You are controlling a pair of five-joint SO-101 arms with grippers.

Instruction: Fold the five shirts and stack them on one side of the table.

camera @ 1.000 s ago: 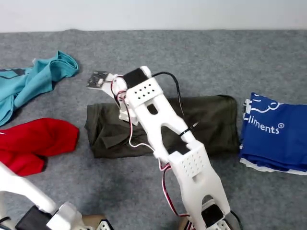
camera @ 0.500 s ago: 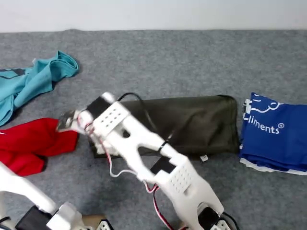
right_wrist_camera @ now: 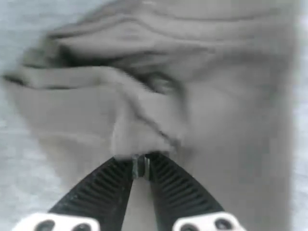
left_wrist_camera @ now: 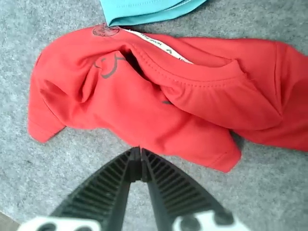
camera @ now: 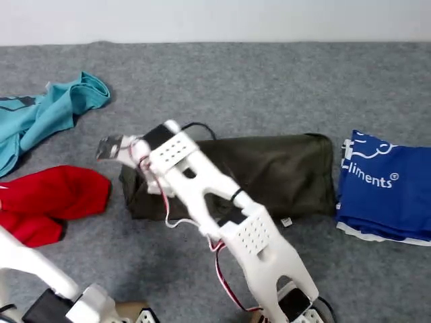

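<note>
Right hand (right_wrist_camera: 140,166) swung back onto olive shirt (right_wrist_camera: 207,96), pinching its fold.

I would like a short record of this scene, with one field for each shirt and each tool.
teal shirt: crumpled, far left
red shirt: crumpled, left side, close to teal shirt
dark green shirt: centre, partly folded
blue shirt: folded, right side
left tool: shut, holding nothing, beside red shirt's hem
right tool: shut, seems to pinch a fold of dark green shirt
</note>
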